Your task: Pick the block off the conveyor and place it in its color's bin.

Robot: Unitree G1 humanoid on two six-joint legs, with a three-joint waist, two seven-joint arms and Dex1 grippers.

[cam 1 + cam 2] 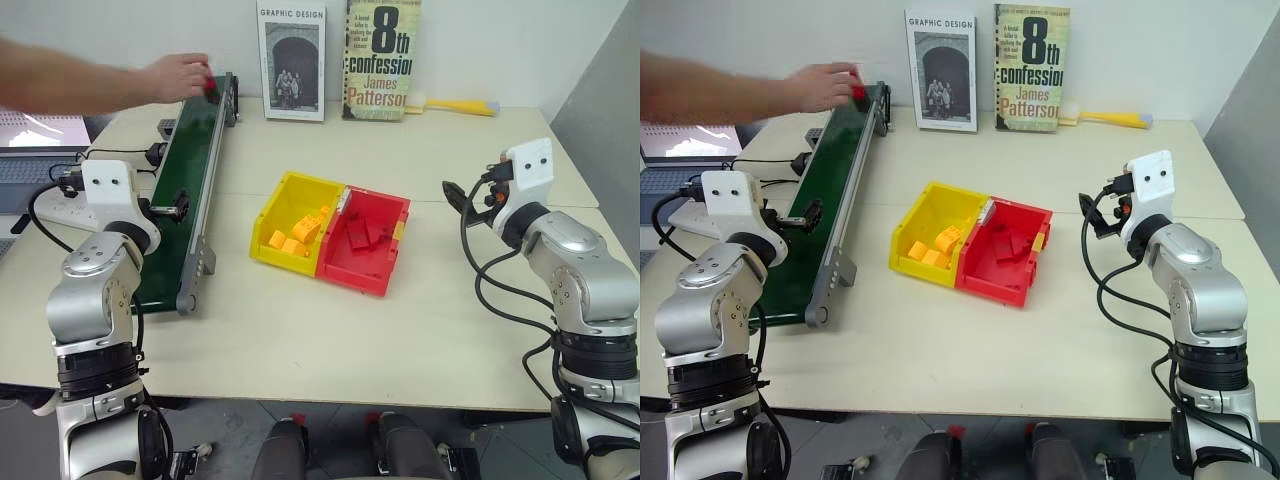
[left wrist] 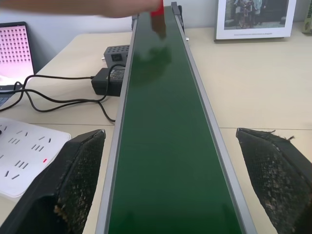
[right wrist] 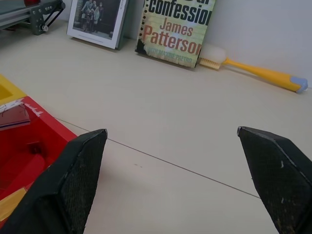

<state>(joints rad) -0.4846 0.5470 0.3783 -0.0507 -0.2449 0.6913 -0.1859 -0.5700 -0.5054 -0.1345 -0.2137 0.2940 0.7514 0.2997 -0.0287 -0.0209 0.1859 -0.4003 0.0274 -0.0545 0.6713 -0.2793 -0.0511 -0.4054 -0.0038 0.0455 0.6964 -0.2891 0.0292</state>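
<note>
Red small plastic block [image 1: 210, 84], in a person's hand [image 1: 175, 76] at the long dark-green conveyor belt's [image 1: 185, 190] far end, straight ahead of the nearer, released left tool [image 2: 170, 190]; right tool [image 3: 170, 185] released.

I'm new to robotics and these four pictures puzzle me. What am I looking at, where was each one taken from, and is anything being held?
This is a humanoid robot with two silver arms at a table. The two wide pictures come from cameras in its head, looking down over the arms. The other two come from a camera on each wrist, looking out between that arm's two black fingers.

The left gripper is open above the near end of the conveyor, a long green belt. The right gripper is open too, over bare table. Neither holds anything.

At the belt's far end a person's hand is putting down a small red block. In the middle sit a yellow bin with orange-yellow blocks and the joined red bin with red bricks. Two books and a yellow brush are at the back wall.
</note>
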